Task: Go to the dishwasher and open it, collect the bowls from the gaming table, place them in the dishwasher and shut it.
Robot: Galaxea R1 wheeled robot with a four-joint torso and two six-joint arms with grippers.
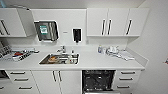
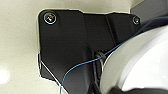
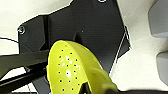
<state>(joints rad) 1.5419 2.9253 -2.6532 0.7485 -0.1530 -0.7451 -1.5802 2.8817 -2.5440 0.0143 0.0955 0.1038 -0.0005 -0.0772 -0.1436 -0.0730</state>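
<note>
Facing the dishwasher, gaping open under the bench ready for loading, each tool is carrying a bowl, white one left, yellow one right, though I cannot tell either's grip.

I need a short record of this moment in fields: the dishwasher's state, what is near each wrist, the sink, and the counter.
dishwasher: open, dark inside with racks visible, under the counter, right of the sink
left wrist: white bowl close to the camera; grip not visible
right wrist: yellow bowl with small holes close to the camera; grip not visible
sink: steel, holds some items
counter: white, small items at its right end
</note>
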